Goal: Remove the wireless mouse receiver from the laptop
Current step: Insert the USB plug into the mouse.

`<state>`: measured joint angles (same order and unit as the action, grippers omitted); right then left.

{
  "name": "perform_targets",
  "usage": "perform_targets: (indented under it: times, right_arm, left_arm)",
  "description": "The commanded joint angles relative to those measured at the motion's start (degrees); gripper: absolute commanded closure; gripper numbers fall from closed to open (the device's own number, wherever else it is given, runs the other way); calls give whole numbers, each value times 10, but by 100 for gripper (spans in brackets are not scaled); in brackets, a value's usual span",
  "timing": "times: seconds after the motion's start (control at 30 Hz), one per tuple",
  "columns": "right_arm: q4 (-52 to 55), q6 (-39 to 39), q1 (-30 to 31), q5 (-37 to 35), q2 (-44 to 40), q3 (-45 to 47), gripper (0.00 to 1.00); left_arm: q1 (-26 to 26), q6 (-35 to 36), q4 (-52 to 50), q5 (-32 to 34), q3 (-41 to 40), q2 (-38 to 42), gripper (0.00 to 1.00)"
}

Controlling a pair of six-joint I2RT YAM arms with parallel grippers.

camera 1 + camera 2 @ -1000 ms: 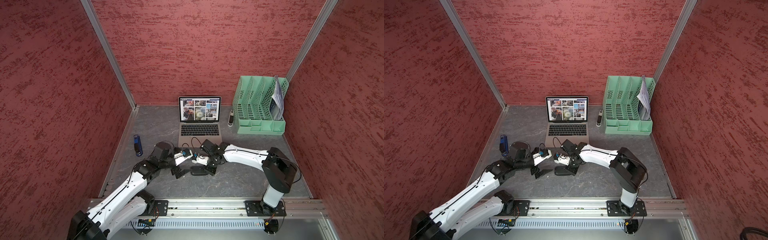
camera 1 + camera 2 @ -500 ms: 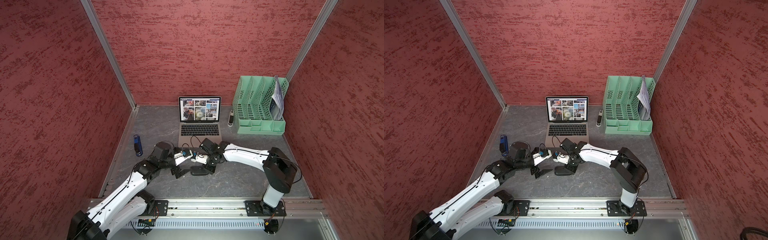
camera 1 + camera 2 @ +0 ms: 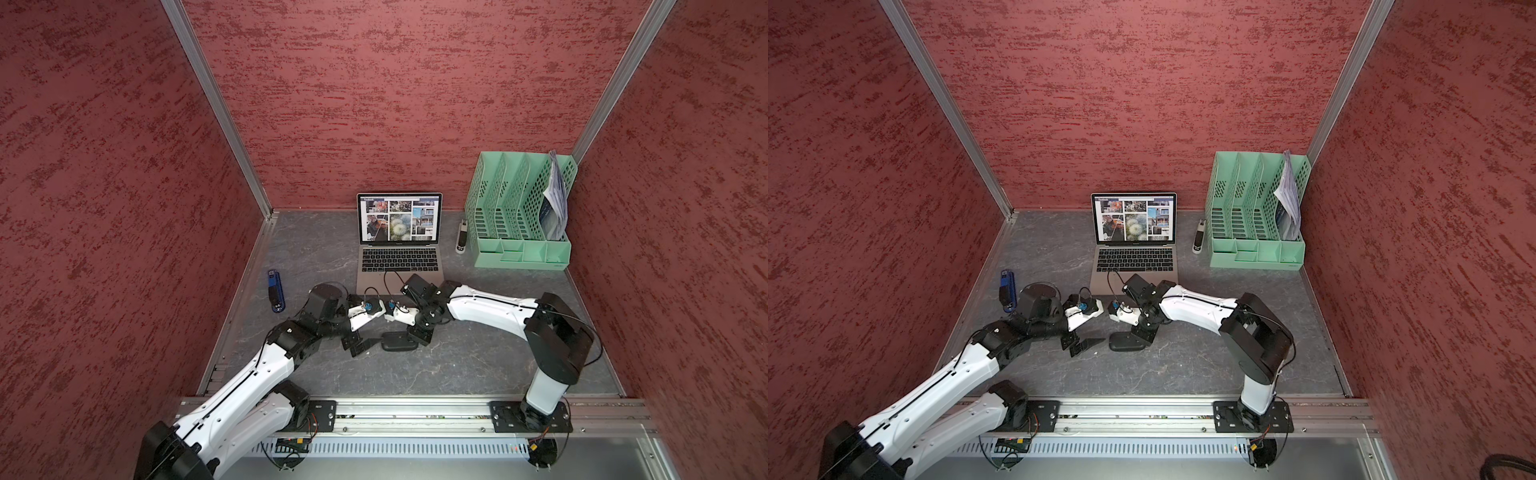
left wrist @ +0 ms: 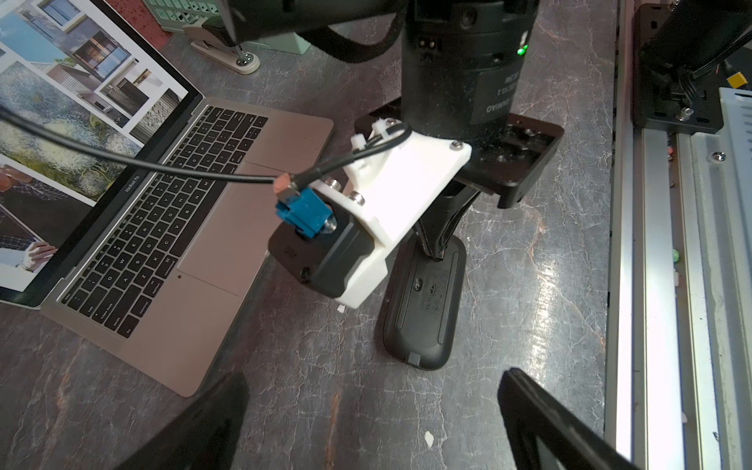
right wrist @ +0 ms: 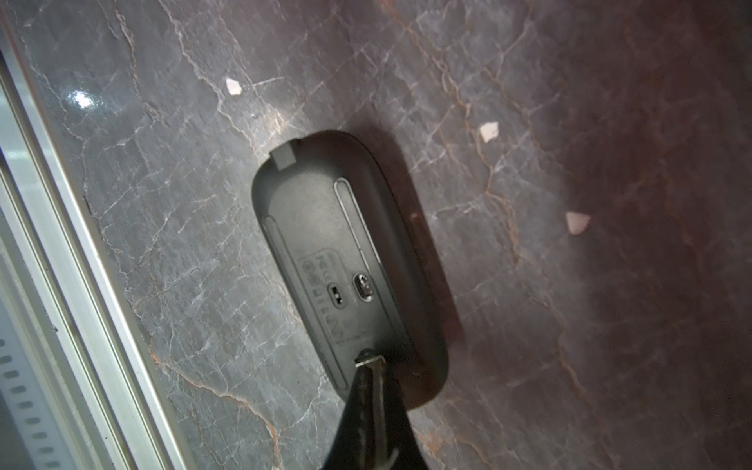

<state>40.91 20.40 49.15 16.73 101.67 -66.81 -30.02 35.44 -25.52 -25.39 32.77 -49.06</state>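
Only my right wrist view shows the wireless mouse receiver (image 5: 367,357): a tiny metallic stub, out of the laptop (image 4: 162,252), its end touching the upturned underside of the mouse (image 5: 346,252); in both top views it is too small to make out; the left wrist view shows the laptop open near the mouse. My right gripper (image 5: 371,367) is closed tight, pinching the stub at its very tips; my left gripper (image 4: 374,376) is spread wide and holds nothing, its black fingers (image 4: 195,427) above bare table (image 4: 529,285), short of the mouse. The mouse is a flat matte-black oval with slim glide strips and a small switch; the laptop is silver-grey, with black keys, a large trackpad and a photo grid on screen; the table is dark marbled grey with pale veins and white chips (image 5: 233,86); at the back right stands a mint-green perforated file rack (image 3: 519,216); by the left wall lies a blue-and-black stick (image 3: 275,291).
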Motion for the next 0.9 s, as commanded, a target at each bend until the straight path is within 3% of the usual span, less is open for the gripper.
perform_targets:
  times: [0.0,0.87]
  right_arm:
    - [-3,4,-3,-3,12,-10,100]
    - [3,-5,-2,-23,18,-15,100]
  left_arm:
    - [-1,7,-1,1,-2,-2,0]
    - [0,10,-6,6,3,-2,0]
